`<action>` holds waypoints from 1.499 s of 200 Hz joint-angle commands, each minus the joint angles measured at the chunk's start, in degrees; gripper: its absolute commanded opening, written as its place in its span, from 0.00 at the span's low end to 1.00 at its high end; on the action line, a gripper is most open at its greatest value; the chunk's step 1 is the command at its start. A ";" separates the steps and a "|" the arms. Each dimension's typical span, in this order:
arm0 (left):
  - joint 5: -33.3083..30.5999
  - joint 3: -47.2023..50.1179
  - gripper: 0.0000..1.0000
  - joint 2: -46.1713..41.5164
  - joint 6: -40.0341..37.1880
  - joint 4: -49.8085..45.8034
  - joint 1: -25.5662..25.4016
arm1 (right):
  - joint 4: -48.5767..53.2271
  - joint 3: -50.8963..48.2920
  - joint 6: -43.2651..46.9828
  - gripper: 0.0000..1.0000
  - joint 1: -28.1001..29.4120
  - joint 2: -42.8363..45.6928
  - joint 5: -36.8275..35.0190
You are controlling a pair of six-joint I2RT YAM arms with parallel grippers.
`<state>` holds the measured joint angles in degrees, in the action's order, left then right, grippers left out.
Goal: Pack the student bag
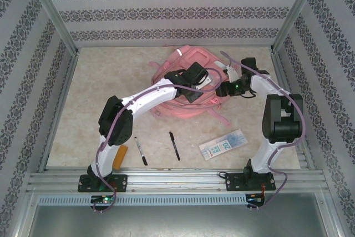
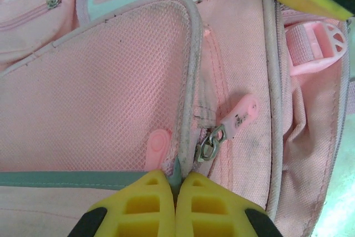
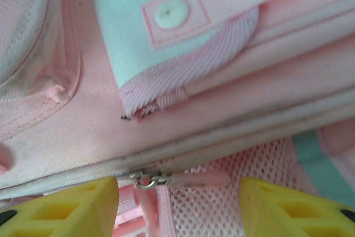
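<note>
Yellow fingertips (image 2: 145,199) of the left gripper (image 2: 176,190) are pinched on the mesh pocket edge (image 2: 190,65), likely steadying the student bag (image 1: 195,55) laid far-centre on the table (image 1: 100,98); the right gripper (image 3: 177,192) is held half-open astride a zipper pull (image 3: 188,179)

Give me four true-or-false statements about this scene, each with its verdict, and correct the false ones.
1. Two pens lie on the table, nearer the arm bases than the student bag. True.
2. The left gripper is wide open. False: it is shut, pinching a thin strip of the student bag.
3. The student bag is blue. False: it is pink.
4. The right gripper is open, with a zip pull near its fingers. True.
</note>
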<state>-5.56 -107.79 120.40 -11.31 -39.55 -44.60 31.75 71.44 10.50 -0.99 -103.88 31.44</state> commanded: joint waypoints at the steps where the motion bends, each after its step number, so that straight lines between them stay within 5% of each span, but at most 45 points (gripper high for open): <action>1: 1.78 -1.88 0.00 -3.23 -3.19 0.21 0.07 | 0.36 0.61 4.16 0.59 -0.41 -1.42 3.01; 90: 5.11 0.32 0.00 -5.69 -9.58 1.85 0.13 | 0.76 -0.69 13.77 0.56 -0.25 -2.85 14.76; 172: 7.70 0.38 0.00 -7.26 -13.38 2.19 1.97 | 7.42 -1.04 21.22 0.50 0.09 -0.63 16.95; 231: 9.32 2.63 0.00 -8.72 -14.19 4.48 2.59 | 3.91 -1.32 18.79 0.31 1.55 -0.10 12.49; 271: 10.40 6.24 0.00 -10.43 -13.39 8.07 2.59 | -1.10 -3.39 15.82 0.31 4.41 1.80 2.02; 300: 9.80 6.98 0.00 -10.54 -13.39 8.76 2.59 | -3.52 -4.28 14.25 0.15 5.39 4.32 1.19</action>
<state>2.37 -100.95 113.60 -23.81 -36.45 -41.87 32.32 67.96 26.20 3.49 -103.11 34.54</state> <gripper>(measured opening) 0.048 0.201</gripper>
